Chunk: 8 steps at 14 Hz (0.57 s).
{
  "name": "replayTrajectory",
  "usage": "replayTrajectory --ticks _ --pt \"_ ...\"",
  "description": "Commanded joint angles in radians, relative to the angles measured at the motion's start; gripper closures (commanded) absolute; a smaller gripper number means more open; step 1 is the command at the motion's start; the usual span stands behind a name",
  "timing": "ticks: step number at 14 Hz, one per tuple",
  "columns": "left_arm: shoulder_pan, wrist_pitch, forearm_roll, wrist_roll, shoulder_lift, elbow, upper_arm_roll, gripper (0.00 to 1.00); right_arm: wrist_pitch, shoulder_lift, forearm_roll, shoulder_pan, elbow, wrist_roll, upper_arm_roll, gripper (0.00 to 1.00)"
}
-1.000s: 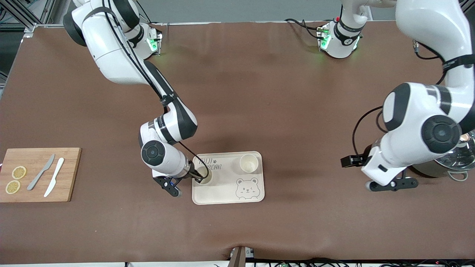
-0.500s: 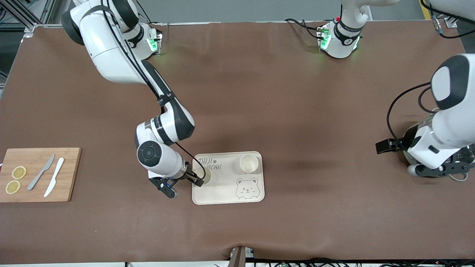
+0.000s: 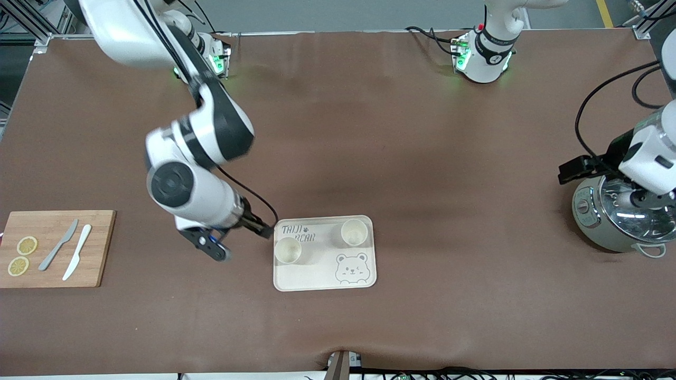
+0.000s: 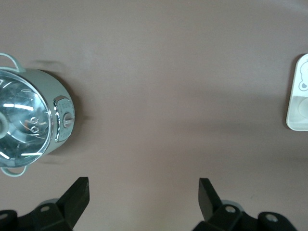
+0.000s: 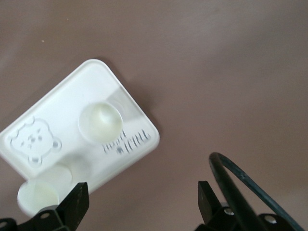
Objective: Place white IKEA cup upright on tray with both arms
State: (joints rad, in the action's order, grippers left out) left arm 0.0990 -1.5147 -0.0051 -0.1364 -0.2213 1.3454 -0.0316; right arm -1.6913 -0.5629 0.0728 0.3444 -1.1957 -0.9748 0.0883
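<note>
Front view: "TAIJI BEAR" tray [image 3: 323,279] carries two upright cups; right gripper [image 3: 211,247] beside it and left gripper [image 3: 647,198] over a pot [image 3: 607,221], both spread wide, empty.

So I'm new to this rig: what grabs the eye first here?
Two white cups stand upright on the cream bear tray mid-table. The right gripper, open, hangs beside the tray; the left gripper, also open, is by the pale grey-green pot at its end.

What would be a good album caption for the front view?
Two white cups stand upright on the tray; open right gripper beside it.
</note>
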Motion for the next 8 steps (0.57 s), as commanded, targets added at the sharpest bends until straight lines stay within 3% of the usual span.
replayTrajectory --ticks 1,6,8 --pt "-0.008 0.028 0.005 0.035 0.068 0.034 0.006 0.00 0.155 0.185 0.042 -0.056 -0.054 0.117 0.013 0.00" --pt "-0.007 0.079 0.005 0.051 0.131 0.035 0.006 0.00 0.398 0.429 0.032 -0.233 -0.100 0.445 0.007 0.00" --pt "-0.008 0.096 0.005 0.051 0.151 0.035 0.007 0.00 0.372 0.602 -0.033 -0.324 -0.275 0.655 0.005 0.00"
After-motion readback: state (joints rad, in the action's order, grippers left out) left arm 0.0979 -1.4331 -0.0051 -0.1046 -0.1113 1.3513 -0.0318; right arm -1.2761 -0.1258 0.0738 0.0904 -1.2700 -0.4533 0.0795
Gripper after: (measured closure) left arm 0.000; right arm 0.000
